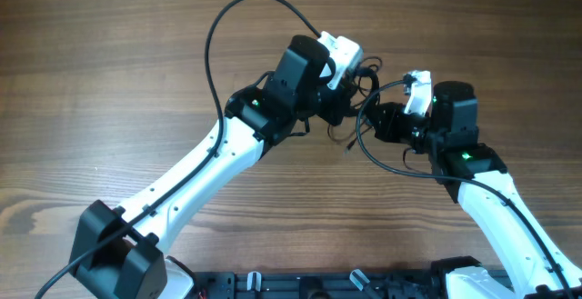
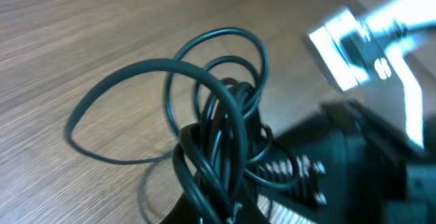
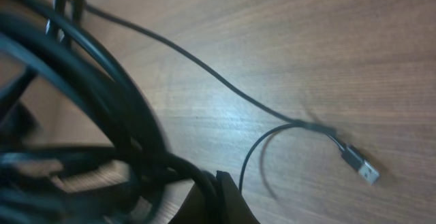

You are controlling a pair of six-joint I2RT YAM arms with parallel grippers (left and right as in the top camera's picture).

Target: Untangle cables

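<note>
The cables [image 1: 366, 83] are a bunch of thin black cords held above the table between my two grippers. My left gripper [image 1: 338, 110] is shut on the bunch. In the left wrist view the tangled loops [image 2: 218, 108] rise from its jaws [image 2: 221, 210]. My right gripper [image 1: 384, 123] is shut on a thicker black strand of the bunch [image 3: 170, 166], which passes through its jaws [image 3: 219, 193]. One thin cord [image 3: 204, 71] trails down to the table and ends in a silver USB plug [image 3: 360, 165]. Its loose end also shows in the overhead view [image 1: 346, 141].
The wooden table [image 1: 109, 72] lies all around. The thick black arm cable [image 1: 214, 35] arcs over the left arm. The right arm's own cable [image 1: 391, 158] loops under its wrist. The two grippers are very close together.
</note>
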